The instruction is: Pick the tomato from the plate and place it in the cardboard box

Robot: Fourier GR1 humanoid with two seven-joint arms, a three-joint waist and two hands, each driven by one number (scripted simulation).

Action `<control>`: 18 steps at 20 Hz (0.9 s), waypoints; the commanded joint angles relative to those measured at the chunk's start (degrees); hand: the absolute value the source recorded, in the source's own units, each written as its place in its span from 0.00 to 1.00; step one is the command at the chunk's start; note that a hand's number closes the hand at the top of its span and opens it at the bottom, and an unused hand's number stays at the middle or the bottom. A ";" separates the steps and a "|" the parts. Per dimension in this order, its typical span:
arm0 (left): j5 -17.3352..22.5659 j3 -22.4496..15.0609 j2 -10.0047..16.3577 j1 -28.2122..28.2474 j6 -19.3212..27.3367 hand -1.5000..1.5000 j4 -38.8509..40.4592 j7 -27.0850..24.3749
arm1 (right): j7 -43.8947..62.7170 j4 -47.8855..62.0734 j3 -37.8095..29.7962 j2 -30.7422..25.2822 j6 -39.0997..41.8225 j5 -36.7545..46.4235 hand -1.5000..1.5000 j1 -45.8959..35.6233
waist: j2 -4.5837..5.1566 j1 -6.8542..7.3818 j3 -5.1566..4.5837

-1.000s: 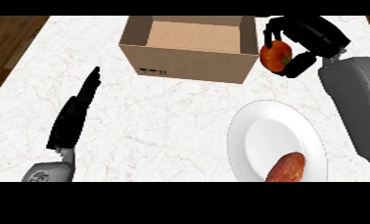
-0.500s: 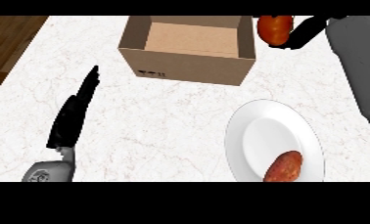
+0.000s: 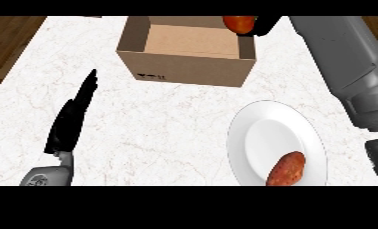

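Now the right hand (image 3: 264,24) has carried the tomato (image 3: 238,24) over the cardboard box's (image 3: 188,65) back corner. Its fingers grip the tomato but are mostly cut off up top. The left hand (image 3: 71,115) lies straight-fingered on the white marble counter (image 3: 162,123). Brown wood floor (image 3: 15,38) shows at the left. An orange-brown food (image 3: 286,169) sits on the plate (image 3: 266,128).

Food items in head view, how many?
2. One tomato in the right hand over the cardboard box, far right corner; one reddish-brown vegetable on the white plate, near edge. The box's near wall may hide more.
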 commanded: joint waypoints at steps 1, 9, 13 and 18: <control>-0.79 -1.51 -1.72 0.51 0.83 0.50 -0.85 1.18 | 1.36 5.24 1.76 5.29 0.60 2.07 1.00 -6.04 | -0.41 -0.80 -0.04; 0.24 0.86 -0.23 2.10 0.44 0.50 0.38 -1.65 | 1.10 12.97 4.40 13.86 -6.45 6.35 1.00 -5.43 | -0.28 -1.09 -0.06; -0.27 0.35 -1.29 -0.68 1.27 0.50 0.68 0.22 | 3.89 16.49 5.37 14.76 -7.93 8.43 1.00 -7.62 | 0.13 -0.78 -0.07; -0.73 -0.36 -0.80 -0.56 0.51 0.50 0.06 -0.30 | 7.57 19.81 4.10 18.29 -10.14 7.34 0.00 -6.32 | 0.33 0.04 -0.07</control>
